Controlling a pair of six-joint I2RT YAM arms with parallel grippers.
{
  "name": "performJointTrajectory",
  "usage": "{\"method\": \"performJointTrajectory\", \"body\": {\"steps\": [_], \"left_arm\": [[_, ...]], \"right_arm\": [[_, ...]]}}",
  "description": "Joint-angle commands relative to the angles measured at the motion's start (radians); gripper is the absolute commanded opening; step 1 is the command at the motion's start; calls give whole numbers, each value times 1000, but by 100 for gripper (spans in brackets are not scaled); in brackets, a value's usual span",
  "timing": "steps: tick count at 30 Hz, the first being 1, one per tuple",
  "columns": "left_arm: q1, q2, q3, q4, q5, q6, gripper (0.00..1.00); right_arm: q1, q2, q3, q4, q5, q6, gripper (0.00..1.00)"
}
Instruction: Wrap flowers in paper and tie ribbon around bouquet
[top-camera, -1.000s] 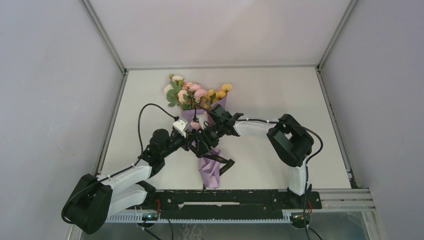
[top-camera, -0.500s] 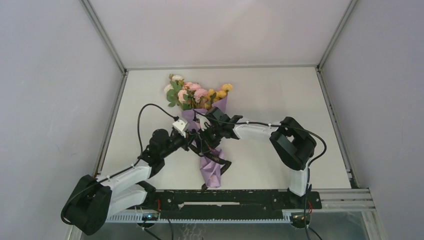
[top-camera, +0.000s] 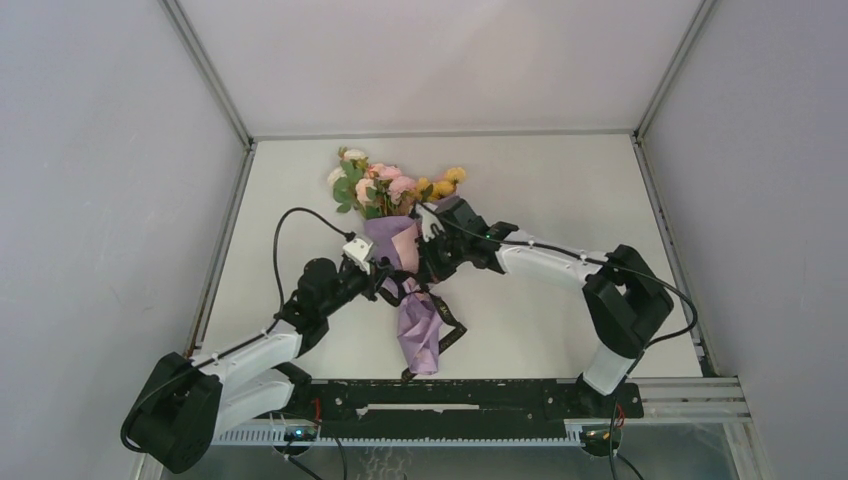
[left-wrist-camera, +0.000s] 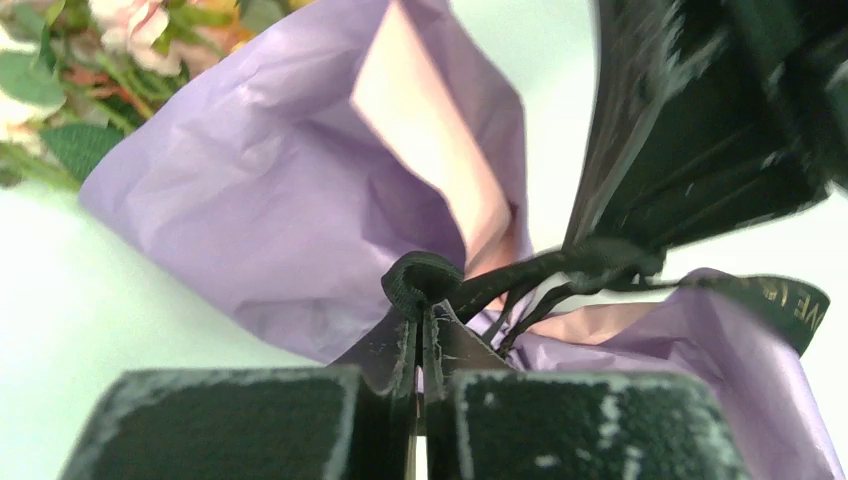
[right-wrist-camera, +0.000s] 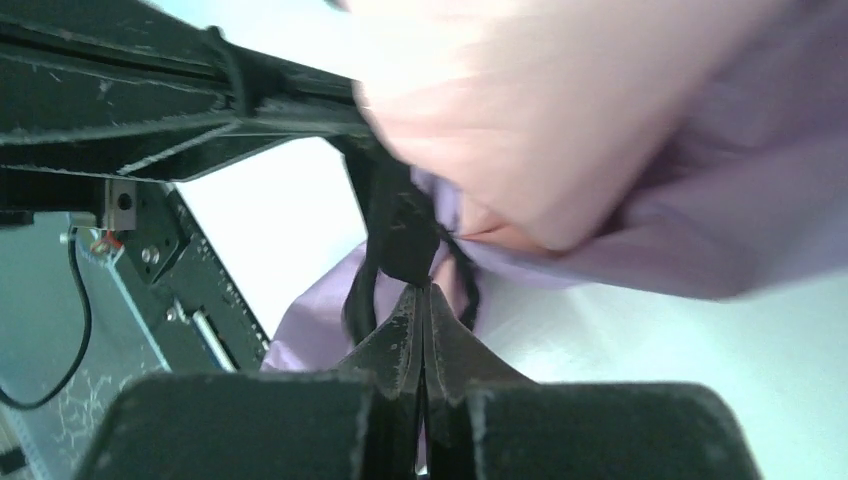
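Bouquet (top-camera: 408, 300) lay mid-bench (top-camera: 560, 190), flowers (top-camera: 385, 185) toward 12 o'clock, purple paper (left-wrist-camera: 270, 200) cone tapering toward 6 o'clock. Dark ribbon (left-wrist-camera: 425, 278) crossed the cone's waist, a loose end trailing toward 5 o'clock. Left gripper (left-wrist-camera: 420, 330), at the waist's 9 o'clock side, was pressed together, pinching a ribbon loop. Right gripper (right-wrist-camera: 425, 305), at the 3 o'clock side, likewise pinched ribbon.

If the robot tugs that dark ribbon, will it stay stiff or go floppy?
Probably floppy: the ribbon bunches and curls where the left hand pinches it. Likely light too: its printed end drapes over the purple paper without squashing it. It looks smooth, so it might slip.
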Motion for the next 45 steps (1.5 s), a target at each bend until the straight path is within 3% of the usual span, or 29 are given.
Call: {"method": "performJointTrajectory", "body": {"steps": [1, 4, 13, 18, 22, 33, 42, 45], "left_arm": [[47, -13, 28, -80, -89, -165, 0], [61, -18, 33, -156, -123, -254, 0], [102, 18, 25, -197, -250, -334, 0], [173, 27, 37, -241, -329, -409, 0], [191, 44, 17, -201, -338, -433, 0], [252, 131, 15, -259, -388, -522, 0], [252, 176, 34, -244, -361, -509, 0], [252, 169, 29, -244, -365, -512, 0]], "right_arm": [[-81, -68, -55, 65, 32, 62, 0], [-131, -97, -111, 117, 36, 96, 0], [-239, -195, -250, 145, 90, 146, 0], [-353, -244, -404, 201, 81, 200, 0], [-419, -223, -513, 287, -6, 251, 0], [-561, -158, -622, 345, -36, 271, 0], [-578, -157, -631, 374, -77, 272, 0], [-550, -191, -628, 425, -155, 238, 3]]}}
